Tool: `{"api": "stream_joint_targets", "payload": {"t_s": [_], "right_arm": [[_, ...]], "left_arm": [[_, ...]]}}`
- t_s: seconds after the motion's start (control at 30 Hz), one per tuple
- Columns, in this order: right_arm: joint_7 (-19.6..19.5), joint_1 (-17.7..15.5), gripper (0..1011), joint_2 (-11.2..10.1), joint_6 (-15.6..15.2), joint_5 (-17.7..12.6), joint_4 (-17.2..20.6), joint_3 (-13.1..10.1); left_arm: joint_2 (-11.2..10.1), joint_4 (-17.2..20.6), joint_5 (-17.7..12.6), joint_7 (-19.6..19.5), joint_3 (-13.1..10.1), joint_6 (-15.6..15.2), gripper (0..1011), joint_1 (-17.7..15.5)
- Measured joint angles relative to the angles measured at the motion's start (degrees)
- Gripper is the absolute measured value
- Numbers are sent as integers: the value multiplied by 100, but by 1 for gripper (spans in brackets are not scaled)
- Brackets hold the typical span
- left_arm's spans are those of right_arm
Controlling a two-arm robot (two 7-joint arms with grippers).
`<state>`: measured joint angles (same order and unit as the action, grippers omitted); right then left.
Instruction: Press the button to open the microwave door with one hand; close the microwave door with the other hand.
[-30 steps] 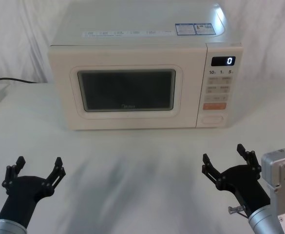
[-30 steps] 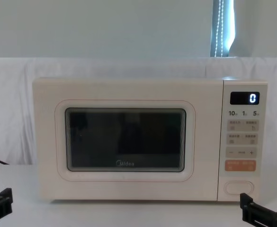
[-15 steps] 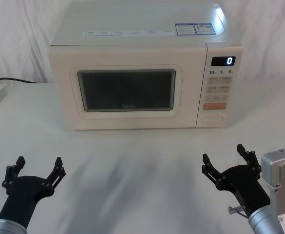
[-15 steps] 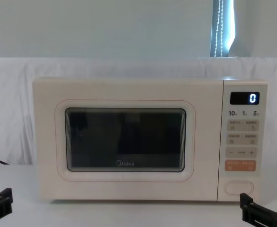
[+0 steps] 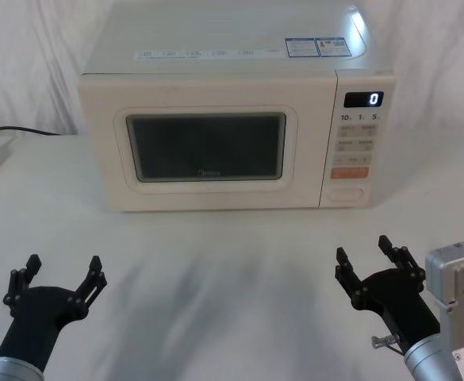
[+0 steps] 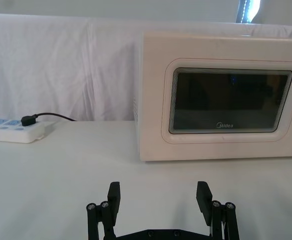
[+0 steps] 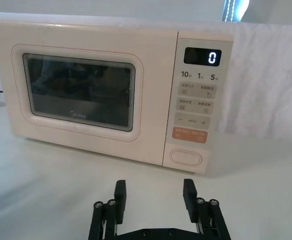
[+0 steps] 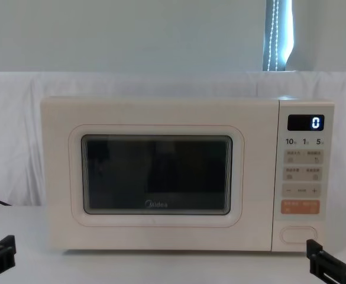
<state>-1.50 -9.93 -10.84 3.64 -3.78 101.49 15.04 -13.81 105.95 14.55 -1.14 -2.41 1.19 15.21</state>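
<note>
Door (image 5: 208,151) is shut, nothing pressed yet. The button (image 5: 346,193) sits low on the microwave's right side, long axis horizontal, straight ahead of the right end effector (image 5: 366,255), fingers spread. Left end effector (image 5: 62,271), also spread, is well off to the left.

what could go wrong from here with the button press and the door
1. The button sits right under the orange key, so the open right end effector could hit the wrong key.
2. The microwave door is shut; once released it may swing toward the open left end effector waiting in front.
</note>
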Motion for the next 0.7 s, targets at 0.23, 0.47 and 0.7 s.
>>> {"api": "stream_joint_targets", "payload": {"t_s": [0.23, 0.47, 0.7], "right_arm": [[0, 0, 564, 0, 0, 0, 0, 0], [0, 0, 353, 0, 0, 0, 0, 0], [0, 0, 123, 0, 0, 0, 0, 0]], "left_arm": [[0, 0, 0, 0, 0, 0, 1001, 0], [0, 0, 0, 0, 0, 0, 1001, 0], [0, 0, 0, 0, 0, 0, 1001, 0]]}}
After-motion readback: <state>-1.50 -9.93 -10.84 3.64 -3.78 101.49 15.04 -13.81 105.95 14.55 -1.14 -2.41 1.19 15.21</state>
